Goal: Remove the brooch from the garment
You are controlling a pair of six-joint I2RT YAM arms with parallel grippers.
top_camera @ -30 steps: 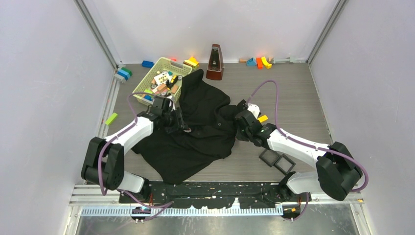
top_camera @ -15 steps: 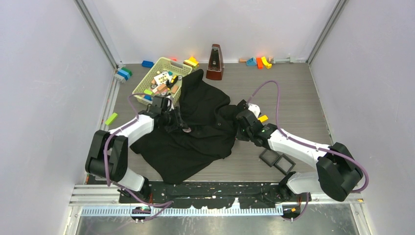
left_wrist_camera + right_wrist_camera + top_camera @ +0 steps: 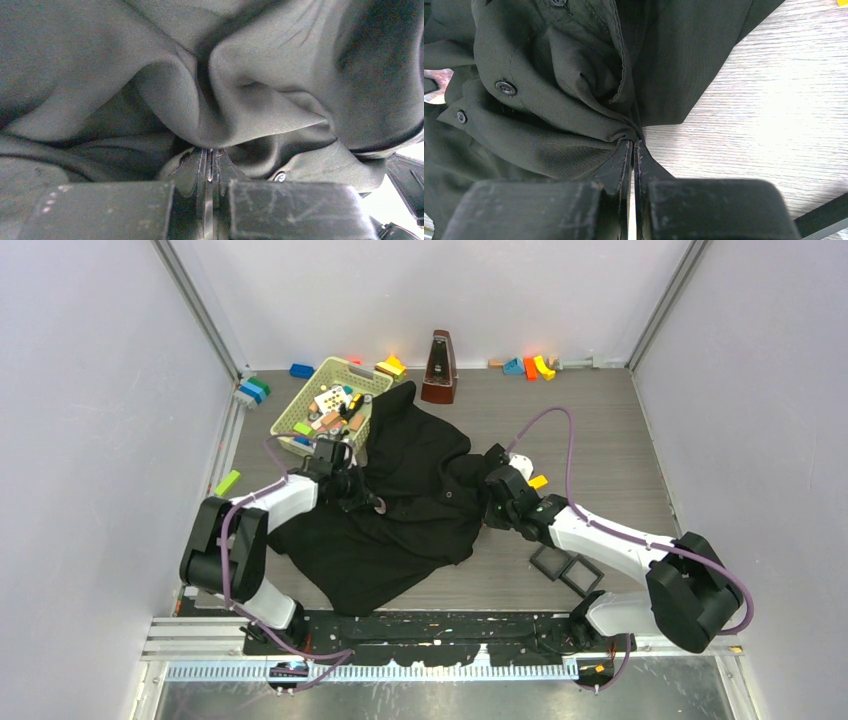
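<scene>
Swinging inward since a second ago, the left arm's [image 3: 270, 505] elbow stands nearer the garment [image 3: 420, 480], while the left hand [image 3: 210, 152] has just clamped on a fold of it. At that hand's 12 o'clock, the yellow-green basket [image 3: 303, 395] holds jumbled small coloured toys, with cloth draped over its rim. The brooch [image 3: 379, 506] lies on the garment at the left hand's 4 o'clock. The right hand [image 3: 633, 142] pinches a hem, fingers together; two black trays [image 3: 565, 568] lie on the table [image 3: 620, 440] at its 4 o'clock.
</scene>
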